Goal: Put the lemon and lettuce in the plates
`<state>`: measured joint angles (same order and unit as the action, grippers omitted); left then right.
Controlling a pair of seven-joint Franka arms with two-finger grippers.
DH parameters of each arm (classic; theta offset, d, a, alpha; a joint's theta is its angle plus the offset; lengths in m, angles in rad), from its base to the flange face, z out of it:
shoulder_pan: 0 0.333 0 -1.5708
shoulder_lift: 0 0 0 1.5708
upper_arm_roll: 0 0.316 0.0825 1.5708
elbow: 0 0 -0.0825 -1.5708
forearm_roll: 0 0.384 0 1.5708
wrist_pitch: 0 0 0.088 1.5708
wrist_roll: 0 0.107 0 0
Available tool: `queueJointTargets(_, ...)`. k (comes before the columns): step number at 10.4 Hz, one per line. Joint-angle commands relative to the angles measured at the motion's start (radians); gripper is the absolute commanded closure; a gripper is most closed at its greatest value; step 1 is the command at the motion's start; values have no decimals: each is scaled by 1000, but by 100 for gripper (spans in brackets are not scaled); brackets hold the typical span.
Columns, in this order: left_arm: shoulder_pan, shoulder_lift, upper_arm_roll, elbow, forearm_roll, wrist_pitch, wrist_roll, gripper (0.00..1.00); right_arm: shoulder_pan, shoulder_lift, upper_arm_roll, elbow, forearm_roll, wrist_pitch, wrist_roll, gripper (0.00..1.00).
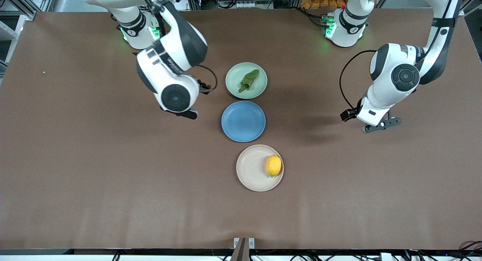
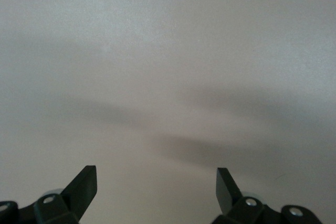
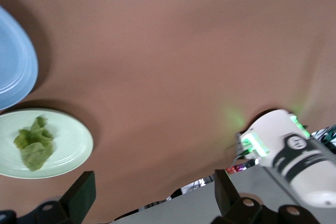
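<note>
The dark-green lettuce [image 1: 249, 80] lies in the mint-green plate [image 1: 234, 75]. The yellow lemon [image 1: 273, 165] lies in the beige plate [image 1: 249, 167], which is nearest the front camera. My right gripper [image 1: 187, 114] hangs over bare table toward the right arm's end, beside the blue plate. In the right wrist view it [image 3: 152, 192] is open and empty, with the lettuce [image 3: 34, 142] in its plate [image 3: 79, 140] off to one side. My left gripper [image 1: 382, 124] hangs over bare table toward the left arm's end. In the left wrist view it [image 2: 156, 182] is open and empty.
An empty blue plate [image 1: 243, 121] sits between the two other plates and also shows in the right wrist view [image 3: 16, 66]. The three plates form a line at mid-table. An arm's base with green lights [image 3: 283, 150] stands at the table's edge.
</note>
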<state>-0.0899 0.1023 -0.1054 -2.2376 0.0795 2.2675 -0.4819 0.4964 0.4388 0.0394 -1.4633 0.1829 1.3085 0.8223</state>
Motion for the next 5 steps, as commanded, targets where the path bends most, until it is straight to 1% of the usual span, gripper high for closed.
queueJointTargets(1,15,-53,-13,-28,-27,14,36,0,-97,-70,13,-6,-43,-50,-142,0)
queueJointTargets(2,16,-75,-11,-33,-27,6,54,0,-140,-87,13,-6,-59,-73,-237,0)
queueJointTargets(5,16,-111,-11,-40,-29,-40,62,0,-258,-129,13,-6,-118,-103,-414,0)
